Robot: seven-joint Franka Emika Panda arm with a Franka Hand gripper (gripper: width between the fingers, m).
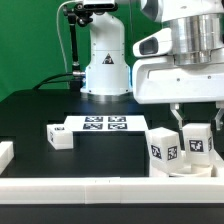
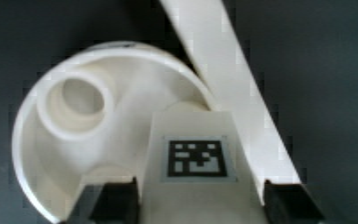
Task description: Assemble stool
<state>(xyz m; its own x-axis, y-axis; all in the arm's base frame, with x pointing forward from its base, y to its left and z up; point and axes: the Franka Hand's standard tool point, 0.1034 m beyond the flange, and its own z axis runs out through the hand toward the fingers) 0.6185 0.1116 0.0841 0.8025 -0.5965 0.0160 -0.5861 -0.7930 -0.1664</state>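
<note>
At the exterior view's left edge, a short white rail lies on the black tabletop. Beside it, a loose leg lies on its side, apart from everything else. Next comes the marker board, flat near the middle, with the arm's white base behind it. A long front rail runs along the near edge.

At the exterior view's right, the pincer hangs pointing down over two upright legs. The first upright leg and the second upright leg stand side by side just behind the front rail, each with a black-and-white tag on its face. From this side the finger ends seem level with the legs' tops, but I cannot tell whether they touch.

In the wrist view, the round white seat lies below the camera, with one round socket showing in it. A long white strip crosses beside the seat. A tagged block, seemingly a leg top, sits between the two dark fingers. The jaws are spread about halfway, one on each side of the block. The block fills the gap, yet I cannot tell whether the pads press on it. It is the right-hand one of the two upright legs.
</note>
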